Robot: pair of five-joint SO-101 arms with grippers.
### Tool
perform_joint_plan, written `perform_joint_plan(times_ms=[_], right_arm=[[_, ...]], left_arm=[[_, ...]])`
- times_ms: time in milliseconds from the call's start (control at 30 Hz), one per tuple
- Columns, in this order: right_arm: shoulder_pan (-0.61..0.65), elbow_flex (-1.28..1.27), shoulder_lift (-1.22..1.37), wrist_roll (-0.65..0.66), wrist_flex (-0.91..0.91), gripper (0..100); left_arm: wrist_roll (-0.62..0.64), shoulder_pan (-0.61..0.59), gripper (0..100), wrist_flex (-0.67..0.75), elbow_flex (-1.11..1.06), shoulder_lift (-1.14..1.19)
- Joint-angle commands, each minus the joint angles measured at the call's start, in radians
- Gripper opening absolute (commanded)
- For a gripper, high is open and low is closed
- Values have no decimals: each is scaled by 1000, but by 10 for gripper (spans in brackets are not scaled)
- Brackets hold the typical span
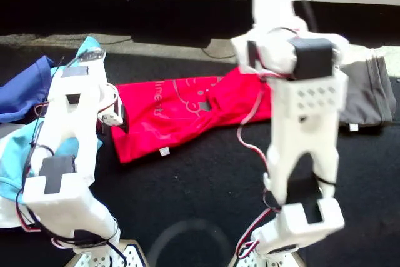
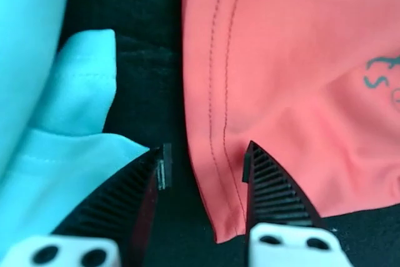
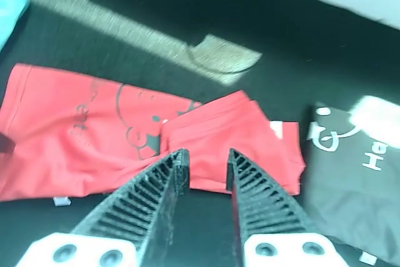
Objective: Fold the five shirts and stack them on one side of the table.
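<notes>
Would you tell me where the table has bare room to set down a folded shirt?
The widest bare patch is the table in front of the red shirt, between the left arm and right arm. A narrower strip lies behind it. The left is crowded with the blue shirt and cyan shirt; the grey shirt fills the far right.

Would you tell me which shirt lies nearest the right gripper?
The red printed shirt, straight ahead of the right gripper; the dark grey shirt lies farther aside.
</notes>
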State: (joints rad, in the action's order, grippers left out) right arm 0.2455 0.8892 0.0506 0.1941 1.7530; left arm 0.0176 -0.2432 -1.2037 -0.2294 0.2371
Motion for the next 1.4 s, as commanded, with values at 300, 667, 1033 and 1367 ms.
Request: perform_joint_plan(times_ms=[300, 667, 1033, 1367], right_arm=[[-58, -275, -315, -2, 10, 98], [-326, -432, -562, 81, 12, 98], [-433, -1208, -940, 81, -182, 95], [-487, -1971, -1290, 81, -590, 95]], left_arm=[[155, 114, 199, -121, 268, 291], [152, 159, 25, -342, 622, 524], [38, -7, 8, -566, 964, 421], [-8, 13, 8, -565, 757, 150]])
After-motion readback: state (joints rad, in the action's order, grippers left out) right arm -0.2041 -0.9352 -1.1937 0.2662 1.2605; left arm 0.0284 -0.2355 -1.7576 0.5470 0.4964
